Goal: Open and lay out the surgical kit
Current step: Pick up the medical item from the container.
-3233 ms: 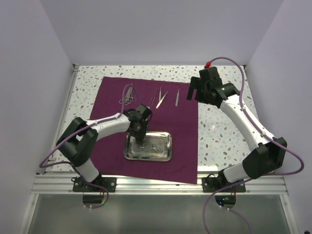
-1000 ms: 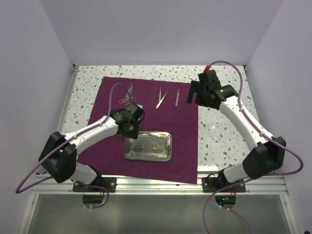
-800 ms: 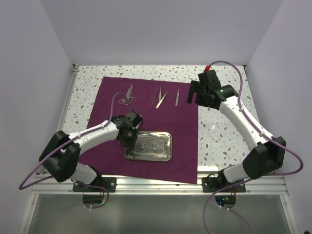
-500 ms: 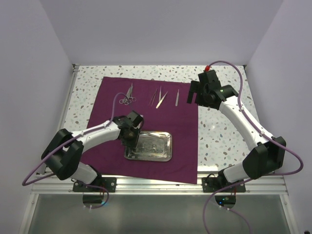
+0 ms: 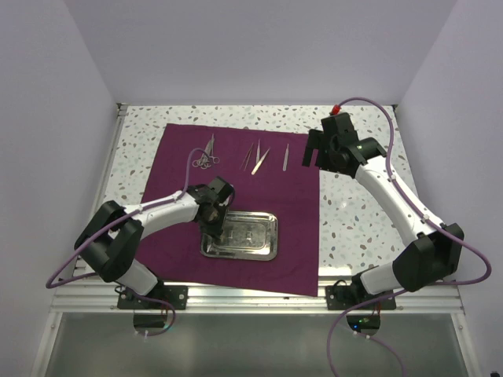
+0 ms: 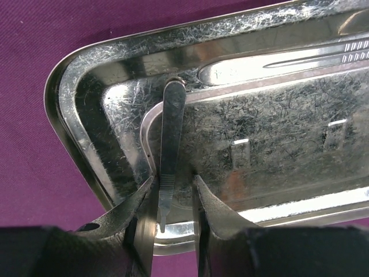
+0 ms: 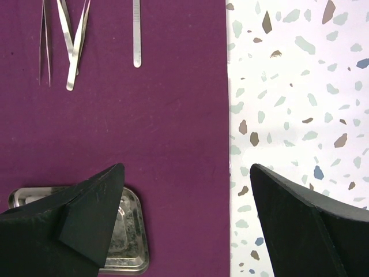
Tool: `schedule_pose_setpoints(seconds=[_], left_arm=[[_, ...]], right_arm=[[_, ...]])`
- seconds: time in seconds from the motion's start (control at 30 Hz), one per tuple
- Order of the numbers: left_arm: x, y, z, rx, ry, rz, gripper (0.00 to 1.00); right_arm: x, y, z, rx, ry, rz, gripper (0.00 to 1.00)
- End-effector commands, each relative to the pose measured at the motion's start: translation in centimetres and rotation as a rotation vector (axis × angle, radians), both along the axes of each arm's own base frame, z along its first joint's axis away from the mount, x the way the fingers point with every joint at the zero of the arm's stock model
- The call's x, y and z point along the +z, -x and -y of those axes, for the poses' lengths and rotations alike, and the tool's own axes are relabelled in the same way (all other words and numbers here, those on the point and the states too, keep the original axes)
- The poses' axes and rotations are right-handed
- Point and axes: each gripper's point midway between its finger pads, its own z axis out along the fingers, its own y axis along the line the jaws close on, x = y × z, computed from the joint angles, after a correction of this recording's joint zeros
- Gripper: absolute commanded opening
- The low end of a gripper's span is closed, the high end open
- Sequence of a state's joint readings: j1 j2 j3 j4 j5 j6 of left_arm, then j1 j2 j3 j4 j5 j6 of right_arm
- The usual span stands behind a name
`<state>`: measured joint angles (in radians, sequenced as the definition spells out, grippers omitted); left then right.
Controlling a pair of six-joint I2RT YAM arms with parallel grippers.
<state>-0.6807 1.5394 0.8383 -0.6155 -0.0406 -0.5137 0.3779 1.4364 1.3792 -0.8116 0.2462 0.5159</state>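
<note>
Left hand (image 6: 173, 182), narrowly parted, straddles thin flat silver instrument (image 6: 172, 133) at 9 o'clock in shiny rectangular steel tray (image 6: 81, 75) on purple cloth (image 6: 34, 57); best pinch centred, lift level; right hand (image 7: 185, 168) spread wide, empty.

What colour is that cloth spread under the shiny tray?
Dark magenta-purple cloth, plain with no pattern; the top external view shows it best.

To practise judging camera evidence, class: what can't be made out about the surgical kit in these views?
Left wrist view: whether the left fingers touch the slim tool between them is unclear; a second instrument in the tray runs off the right edge.
Top view: the left arm covers that tool.
Right wrist view: one of the right fingers hides most of the tray; the top edge cuts the tweezers.
</note>
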Motion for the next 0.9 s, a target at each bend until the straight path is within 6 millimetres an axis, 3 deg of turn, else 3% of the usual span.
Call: schedule_pose_setpoints(seconds=[0.0,0.27,0.5,0.87], left_arm=[[-2.2,-0.8,-1.0,0.022,-0.062,0.005,0.31],[-2.5,-3.1,-2.1,0.063,-0.073,0.013,0.27],[-1.9,-6.1,-1.5,0.058,-0.069,0.041,0.25],[-2.1,-6.5,-1.3,0.049,-0.074,0.029,0.24]], right_arm=[[1.2,0.4,0.4,-0.019,-0.002,0.034,0.93],[1.3,0.4,0.6,-0.028,-0.003,0.037,0.93],[1.2,0.4,0.5,-0.028,0.0,0.032,0.93],[1.4,0.5,0.9,-0.039,0.011,0.036,0.93]])
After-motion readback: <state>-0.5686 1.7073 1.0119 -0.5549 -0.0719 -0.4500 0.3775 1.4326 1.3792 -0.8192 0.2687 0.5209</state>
